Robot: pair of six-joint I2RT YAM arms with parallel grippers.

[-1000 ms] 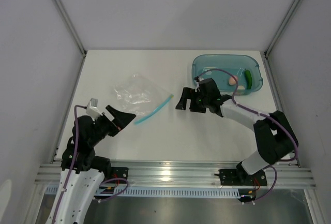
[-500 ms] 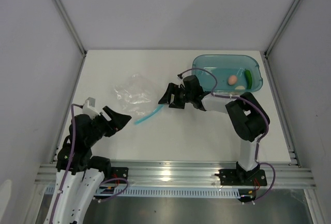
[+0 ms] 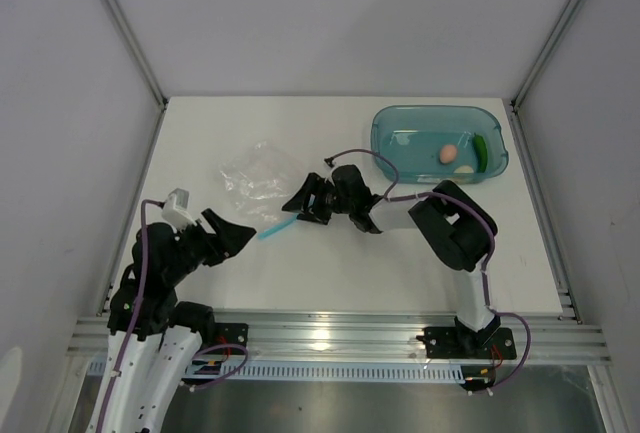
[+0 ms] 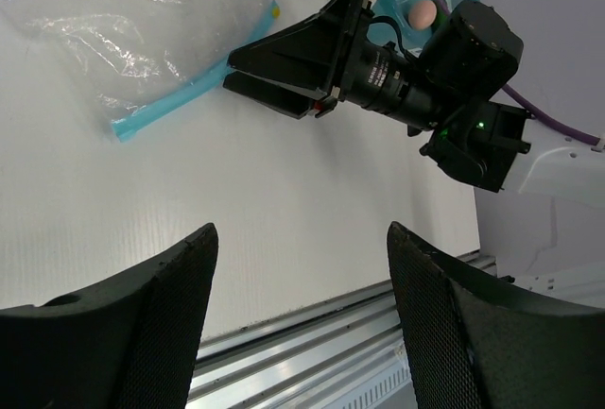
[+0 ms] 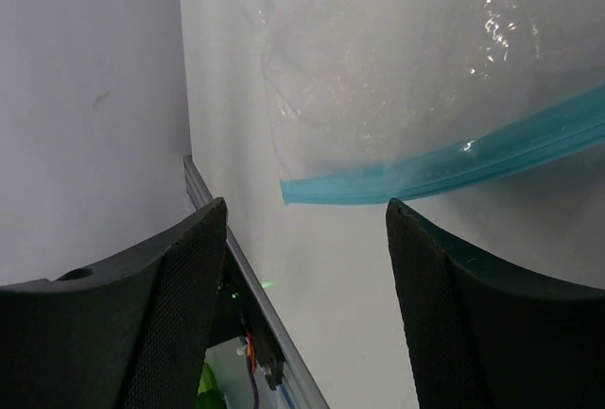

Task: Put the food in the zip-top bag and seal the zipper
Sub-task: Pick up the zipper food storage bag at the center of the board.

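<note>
The clear zip-top bag [image 3: 255, 175] lies flat at the table's left centre, its light blue zipper [image 3: 272, 230] along the near-right edge. My right gripper [image 3: 296, 203] is open and empty, low over the zipper's far half; its wrist view shows the zipper [image 5: 444, 168] and bag [image 5: 397, 69] just ahead of the open gripper [image 5: 305, 206]. My left gripper [image 3: 240, 234] is open and empty, just short of the zipper's near end [image 4: 142, 118]. The peach egg [image 3: 449, 154], cream-white ball [image 3: 466, 168] and green cucumber [image 3: 480, 151] lie in the teal tub [image 3: 385, 138].
The tub stands at the back right. Grey walls close the table on the left, back and right. A metal rail [image 3: 330, 333] runs along the near edge. The right arm [image 4: 463, 59] stretches low across the table's middle.
My right gripper has swung left from beside the tub to the bag's zipper, staying open. My left gripper has shifted only slightly. The bag and the food have not moved.
</note>
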